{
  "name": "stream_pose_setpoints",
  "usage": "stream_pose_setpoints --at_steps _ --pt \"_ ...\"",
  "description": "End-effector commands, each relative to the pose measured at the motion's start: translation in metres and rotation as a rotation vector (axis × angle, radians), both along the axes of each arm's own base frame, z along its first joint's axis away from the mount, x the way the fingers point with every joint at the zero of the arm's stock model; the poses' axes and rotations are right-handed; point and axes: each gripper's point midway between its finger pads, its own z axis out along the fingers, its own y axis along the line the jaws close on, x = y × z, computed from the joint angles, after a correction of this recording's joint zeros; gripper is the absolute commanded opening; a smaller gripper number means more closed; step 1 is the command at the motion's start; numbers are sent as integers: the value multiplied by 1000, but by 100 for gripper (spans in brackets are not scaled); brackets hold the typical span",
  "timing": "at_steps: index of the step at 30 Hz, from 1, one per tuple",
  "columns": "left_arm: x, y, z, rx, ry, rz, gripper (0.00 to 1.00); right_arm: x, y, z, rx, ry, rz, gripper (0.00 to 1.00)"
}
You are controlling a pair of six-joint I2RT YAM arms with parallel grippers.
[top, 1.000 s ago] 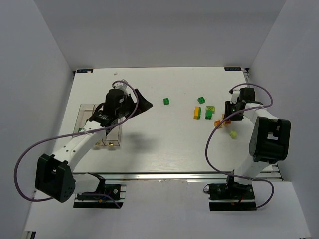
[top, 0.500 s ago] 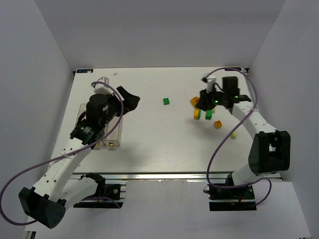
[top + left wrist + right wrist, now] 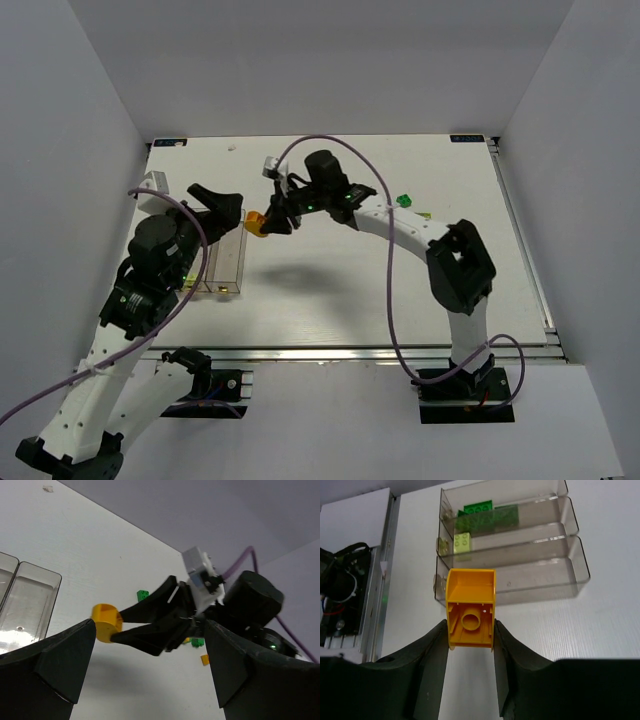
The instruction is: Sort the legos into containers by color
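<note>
One orange brick (image 3: 471, 605) is hanging pinched in the right claw (image 3: 470, 630) beside the bins (image 3: 577, 562) near the left edge of the bench (image 3: 350, 300), and in my judgement it is needing centring over the empty nearest bin before release, while the left claw (image 3: 183, 195) is hovering spread wide.

From above, the left arm (image 3: 150, 270) is covering most of the bins (image 3: 228, 268), and its elbow is running off the bottom edge. The right arm (image 3: 400, 225) is hiding the loose bricks (image 3: 198, 642), bar one green brick (image 3: 404, 200) and part of a yellow-green one. Down the right wrist camera, the orange brick (image 3: 471, 607) is blocking part of the nearest bin (image 3: 545, 580), and the green pieces (image 3: 490, 512) are showing separately through the walls.
</note>
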Motion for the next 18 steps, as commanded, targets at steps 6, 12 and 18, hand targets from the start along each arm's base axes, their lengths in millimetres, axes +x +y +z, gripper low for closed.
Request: stream_pose_setpoints --at_steps 6,12,18 --pt "-20 22 -6 -28 25 79 98 -6 89 -3 74 -8 12 0" --pt "-23 24 -10 -21 41 81 98 1 117 -23 66 -44 -31 16" --pt "-25 24 -14 -7 63 80 98 3 125 -52 27 -65 -43 54"
